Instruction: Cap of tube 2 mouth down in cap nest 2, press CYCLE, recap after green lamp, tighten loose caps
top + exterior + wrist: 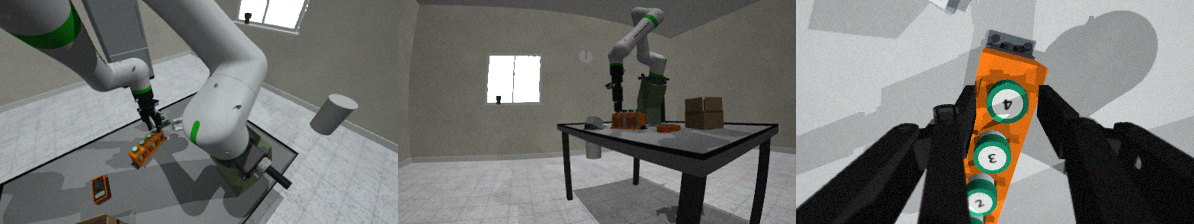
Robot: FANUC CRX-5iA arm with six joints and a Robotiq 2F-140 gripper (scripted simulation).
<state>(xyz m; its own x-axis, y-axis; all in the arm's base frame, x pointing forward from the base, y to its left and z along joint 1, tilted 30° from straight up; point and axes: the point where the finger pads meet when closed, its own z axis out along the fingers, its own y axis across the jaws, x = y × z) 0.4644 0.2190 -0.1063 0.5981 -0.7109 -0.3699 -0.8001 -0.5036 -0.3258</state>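
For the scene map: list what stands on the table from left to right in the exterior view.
Grey key housing → orange decapping station with the gripper above its left end → small orange device → cardboard box.

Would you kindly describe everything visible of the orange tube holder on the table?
The orange tube holder is a long, narrow block that looks like plastic, lying on the grey table. It holds four tubes in a row, each with a green-rimmed white cap; those numbered 2, 3 and 4 are readable. The gripper hangs above it, part open and holding nothing, fingers on either side of cap 4, apparently above it.
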